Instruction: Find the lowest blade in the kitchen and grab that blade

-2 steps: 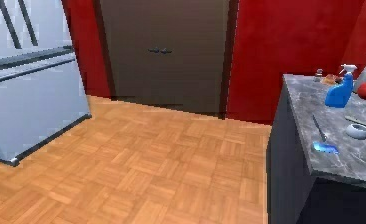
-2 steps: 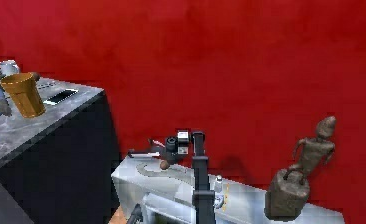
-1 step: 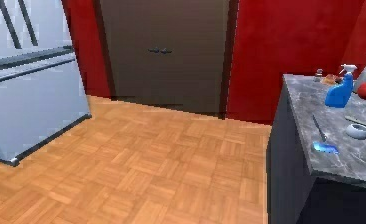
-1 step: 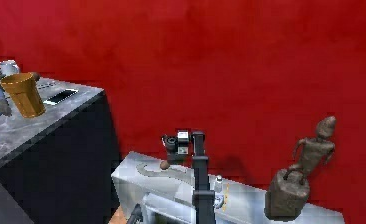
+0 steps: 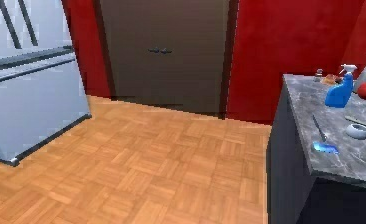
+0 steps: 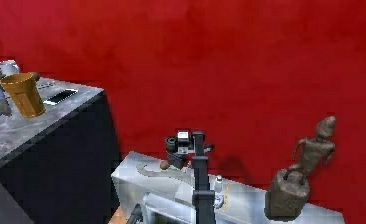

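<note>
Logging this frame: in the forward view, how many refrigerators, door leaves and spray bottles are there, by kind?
Refrigerator: 1
Dark door leaves: 2
Blue spray bottle: 1
Total: 4

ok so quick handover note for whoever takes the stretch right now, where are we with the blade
Gripper: at the arm's far end, by a low grey unit against the red wall. Cannot tell whether it holds anything.
Things: a dark thin shape lies on the unit near the gripper. It may be the blade, but it is too small to be sure. On the counter at the forward view's right lie a blue-ended thin item and a blue spray bottle.
Done: the arm is at the low unit; no grab confirmed.
Left: confirm the lowest blade, grab it, lift clear.
</note>
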Available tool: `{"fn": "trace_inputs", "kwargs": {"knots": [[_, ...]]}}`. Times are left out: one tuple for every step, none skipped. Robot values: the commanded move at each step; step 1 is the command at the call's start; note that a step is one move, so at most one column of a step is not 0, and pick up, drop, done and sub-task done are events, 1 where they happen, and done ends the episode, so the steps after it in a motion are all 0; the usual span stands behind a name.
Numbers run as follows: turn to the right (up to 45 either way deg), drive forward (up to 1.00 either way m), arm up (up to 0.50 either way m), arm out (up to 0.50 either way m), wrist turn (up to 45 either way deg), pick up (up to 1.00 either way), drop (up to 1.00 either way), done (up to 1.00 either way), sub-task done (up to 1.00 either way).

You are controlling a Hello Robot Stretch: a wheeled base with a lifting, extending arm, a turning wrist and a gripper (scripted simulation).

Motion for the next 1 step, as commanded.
{"fn": "trace_inputs", "kwargs": {"knots": [[0.0, 0.00, -0.30, 0.00, 0.0, 0.00, 0.00, 0.00, 0.00]]}}
